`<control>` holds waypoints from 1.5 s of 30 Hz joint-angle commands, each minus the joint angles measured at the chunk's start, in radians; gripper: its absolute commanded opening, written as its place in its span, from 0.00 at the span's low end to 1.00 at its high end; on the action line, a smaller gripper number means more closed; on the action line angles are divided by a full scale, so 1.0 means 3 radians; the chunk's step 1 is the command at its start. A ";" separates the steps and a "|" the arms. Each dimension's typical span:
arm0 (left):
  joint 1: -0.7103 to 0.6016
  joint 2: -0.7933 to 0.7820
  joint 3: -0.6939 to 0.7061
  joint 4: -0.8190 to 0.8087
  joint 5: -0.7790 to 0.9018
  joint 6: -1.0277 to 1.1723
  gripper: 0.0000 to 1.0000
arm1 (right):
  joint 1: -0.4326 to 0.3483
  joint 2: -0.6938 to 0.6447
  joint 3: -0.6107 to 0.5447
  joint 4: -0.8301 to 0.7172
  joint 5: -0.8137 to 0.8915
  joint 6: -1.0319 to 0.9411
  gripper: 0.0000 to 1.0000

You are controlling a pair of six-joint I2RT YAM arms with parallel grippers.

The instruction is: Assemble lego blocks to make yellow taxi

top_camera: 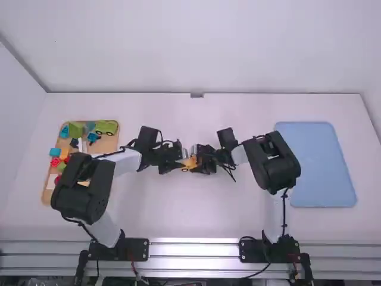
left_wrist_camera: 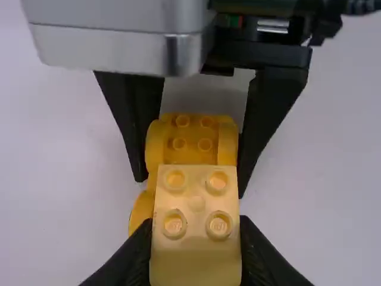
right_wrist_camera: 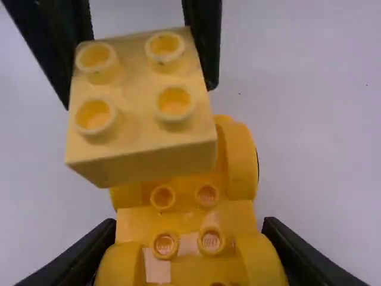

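Near edge, high view: both arm bases on a metal rail, cut off by the picture's bottom; past them, the white table; mid-table, the two grippers face each other closely.
Left gripper: closed on pale yellow block, studs showing; right gripper: closed on yellow car base, its studs and rounded wheel arches showing; block overlaps base in both wrist views; cannot tell whether they touch.
Markings: small pale and coloured patches on the dark part of the right gripper's housing, left wrist view; blurred, too unclear to make out.
Hidden: lower part of base, behind block and fingers; both yellow pieces mostly covered in high view.
Left side: wooden tray, partly behind left arm; green wheeled piece, green block, blue, red and orange pieces in it; right side: blue tray, one edge behind right arm; far off, a pale wall.
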 commanded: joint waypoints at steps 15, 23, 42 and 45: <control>-0.0031 0.0163 0.0052 -0.0022 -0.0005 0.0231 0.02 | 0.0025 0.0062 -0.0081 -0.0183 0.0118 -0.0004 0.49; -0.0033 0.0215 0.0052 0.0010 -0.0033 0.0226 0.02 | 0.0028 0.0062 -0.0081 -0.0184 0.0120 -0.0003 0.49; -0.0028 0.0313 0.0052 0.0090 0.0066 0.0094 0.04 | 0.0028 0.0062 -0.0081 -0.0181 0.0121 -0.0003 0.49; -0.0020 0.0313 0.0052 0.0069 0.0066 0.0093 0.02 | 0.0028 0.0062 -0.0081 -0.0181 0.0121 -0.0001 0.49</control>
